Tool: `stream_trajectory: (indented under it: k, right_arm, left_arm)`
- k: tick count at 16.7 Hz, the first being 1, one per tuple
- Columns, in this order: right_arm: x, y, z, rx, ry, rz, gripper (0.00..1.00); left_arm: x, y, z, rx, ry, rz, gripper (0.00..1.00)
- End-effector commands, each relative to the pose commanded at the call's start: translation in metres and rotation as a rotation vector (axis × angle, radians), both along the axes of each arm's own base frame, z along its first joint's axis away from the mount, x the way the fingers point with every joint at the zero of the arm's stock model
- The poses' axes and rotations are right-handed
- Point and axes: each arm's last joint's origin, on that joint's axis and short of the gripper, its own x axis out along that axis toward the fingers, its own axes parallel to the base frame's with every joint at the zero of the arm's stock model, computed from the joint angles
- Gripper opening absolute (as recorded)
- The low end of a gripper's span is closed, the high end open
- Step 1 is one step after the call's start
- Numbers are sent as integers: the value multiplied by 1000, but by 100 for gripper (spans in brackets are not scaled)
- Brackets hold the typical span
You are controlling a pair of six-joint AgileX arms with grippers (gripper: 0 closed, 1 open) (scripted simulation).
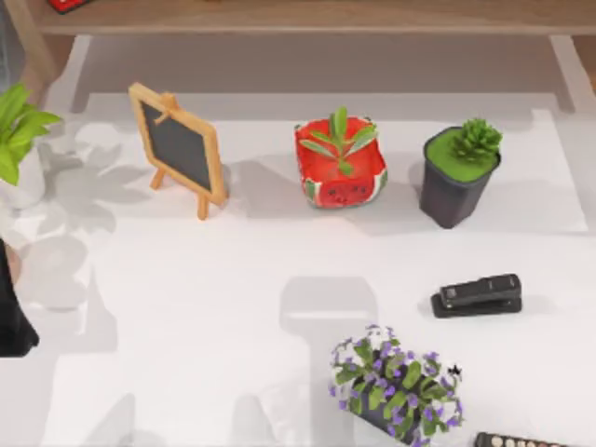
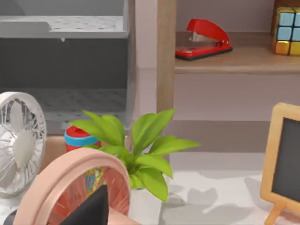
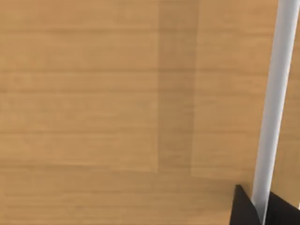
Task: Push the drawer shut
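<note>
A wooden drawer front [image 3: 117, 103] fills my right wrist view, close ahead of my right fingers [image 3: 262, 206]. Its pale bar handle [image 3: 274, 103] runs between the two dark fingertips, which stand slightly apart around it. How far shut, I cannot tell. My left arm [image 1: 14, 312] is parked at the bench [image 1: 205, 307] edge.

White surface [image 1: 186, 307], soft shadows across it. Wooden shelf unit [image 1: 307, 17] runs along the far edge, pale wall panel under it. Left wrist view: wooden upright post [image 2: 166, 56], shelf board [image 2: 234, 60] to one side carrying a red stapler [image 2: 204, 38] and a colour cube [image 2: 287, 27]; grey perforated trays [image 2: 61, 26] on the other side of the post. Right wrist view: light wood-grain panel [image 3: 117, 103] close up, with 1 white vertical bar [image 3: 274, 103] in front of it.
</note>
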Motion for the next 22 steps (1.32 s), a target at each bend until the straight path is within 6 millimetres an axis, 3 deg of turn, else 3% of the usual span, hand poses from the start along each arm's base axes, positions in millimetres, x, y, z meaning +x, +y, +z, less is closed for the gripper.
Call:
stream_trajectory:
  k: [5, 11, 17, 22]
  right_arm:
    - [5, 0, -1, 4, 4, -1, 0]
    - [59, -2, 1, 2, -3, -1, 0]
    - [62, -2, -1, 9, 7, -6, 0]
    - [98, -4, 1, 1, -6, -3, 0]
  left_arm:
    - [0, 0, 0, 0, 0, 0, 100]
    - [0, 0, 0, 0, 0, 0, 100]
    - [0, 0, 0, 0, 0, 0, 100]
    - [0, 0, 0, 0, 0, 0, 100]
